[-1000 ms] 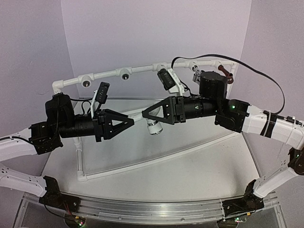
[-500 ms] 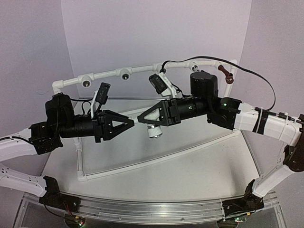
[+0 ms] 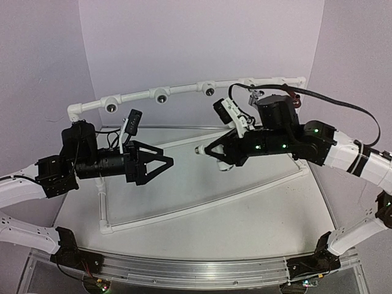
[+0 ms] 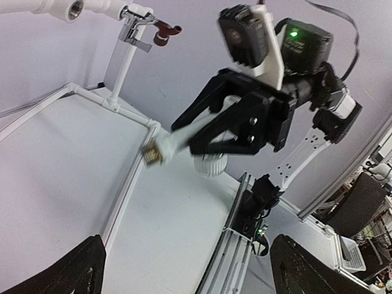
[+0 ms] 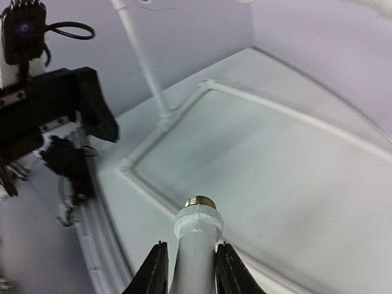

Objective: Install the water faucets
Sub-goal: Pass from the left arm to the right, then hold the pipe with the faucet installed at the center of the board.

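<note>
The pipe frame stands on the table, its upper rail running across the back. Three sockets sit along the rail's left and middle. At its right end the inner faucet and outer faucet hang side by side. In front of the rail, above the table's middle, the right gripper holds the third faucet between its fingers, tip toward the left gripper, which faces it from the left, apart from it
</note>
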